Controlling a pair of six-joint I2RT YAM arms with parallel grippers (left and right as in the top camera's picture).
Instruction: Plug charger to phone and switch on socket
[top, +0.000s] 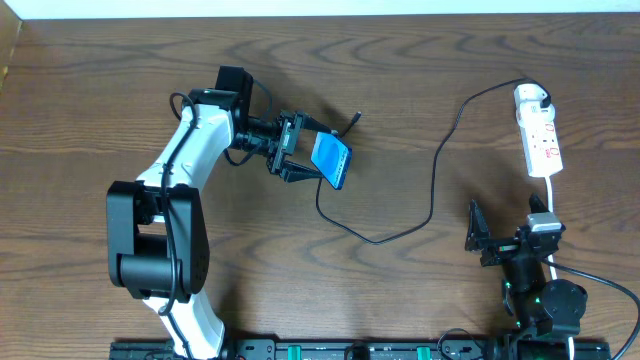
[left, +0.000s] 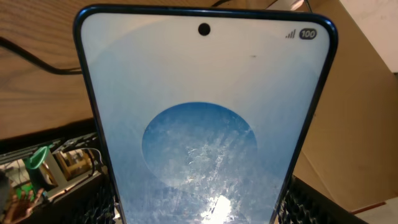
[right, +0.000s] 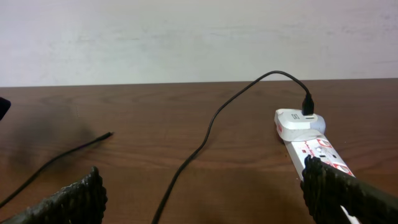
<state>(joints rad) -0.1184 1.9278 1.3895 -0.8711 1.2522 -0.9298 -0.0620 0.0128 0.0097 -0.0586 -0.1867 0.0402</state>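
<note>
Dark brown wood grain covers the whole tabletop, bare except for a few things, and a plain pale wall rises behind its far edge. Along the near edge runs a black rail on which the 2 arms stand.

Left of the middle, the left tool pinches the phone between its pads, held off the wood and tilted. In the left wrist view the pale screen with its darker blue disc fills most of the picture.

At the far right corner lies the socket, a narrow white strip with red markings, its white cord leading toward the near edge. The charger has its white adapter seated on the far end of the strip. Its thin black cable loops toward the middle of the tabletop and back up, and the small plug tip lies just beyond the phone, apart from it.

By the near right edge the right tool hangs with its jaws spread wide and nothing between them, facing the socket.
</note>
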